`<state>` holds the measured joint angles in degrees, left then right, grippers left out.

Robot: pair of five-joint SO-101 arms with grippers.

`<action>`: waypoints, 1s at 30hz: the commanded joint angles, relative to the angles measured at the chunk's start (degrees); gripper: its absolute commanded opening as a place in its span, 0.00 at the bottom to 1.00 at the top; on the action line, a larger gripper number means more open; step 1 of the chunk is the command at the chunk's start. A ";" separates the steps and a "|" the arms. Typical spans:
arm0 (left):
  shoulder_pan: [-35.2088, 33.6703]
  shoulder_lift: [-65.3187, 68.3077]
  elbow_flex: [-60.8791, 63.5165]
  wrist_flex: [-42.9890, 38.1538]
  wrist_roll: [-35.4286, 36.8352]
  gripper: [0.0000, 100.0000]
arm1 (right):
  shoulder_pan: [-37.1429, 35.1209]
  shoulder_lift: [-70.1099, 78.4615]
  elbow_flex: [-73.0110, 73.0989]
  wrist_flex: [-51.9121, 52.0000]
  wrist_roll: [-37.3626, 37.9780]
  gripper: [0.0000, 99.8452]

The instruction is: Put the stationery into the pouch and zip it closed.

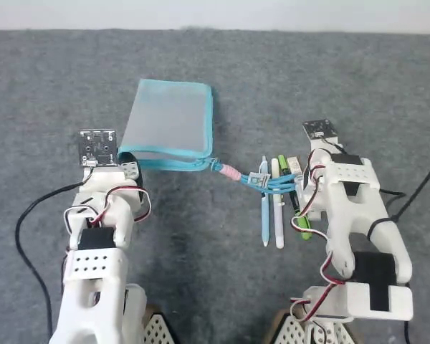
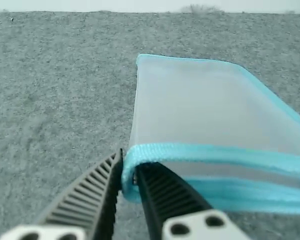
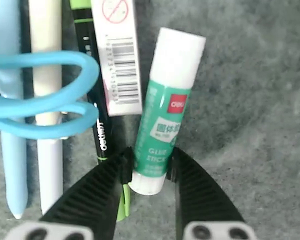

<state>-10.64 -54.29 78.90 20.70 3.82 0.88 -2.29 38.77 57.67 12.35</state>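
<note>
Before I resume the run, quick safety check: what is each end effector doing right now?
Left end effector: closed on the pouch edge.
Right end effector: closed on the glue stick.

A teal-edged pouch (image 1: pixel 168 125) is seen on the grey tabletop (image 1: pixel 308 79), its near corner met by the left arm (image 1: pixel 104 215), and a cord (image 1: pixel 236 175) is stretched from its zip across a blue pen (image 1: pixel 264 215), a white pen (image 1: pixel 278 218) and perhaps a green marker (image 1: pixel 303 223) beside the right arm (image 1: pixel 355 215).
</note>
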 commanded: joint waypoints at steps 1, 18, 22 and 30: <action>0.70 0.26 -2.42 0.35 1.32 0.01 | 0.13 -0.48 0.09 -0.22 -0.62 0.07; 7.91 0.09 0.04 0.35 0.97 0.01 | -0.40 -23.87 1.41 9.71 1.58 0.01; 10.99 0.09 0.13 0.35 1.32 0.01 | -3.38 -35.91 3.08 14.64 3.43 0.01; 19.43 0.26 0.13 0.09 1.41 0.01 | -17.89 -49.10 2.73 22.29 10.11 0.01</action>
<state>5.71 -54.29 80.13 20.70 3.82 -10.99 -47.65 42.73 77.80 19.56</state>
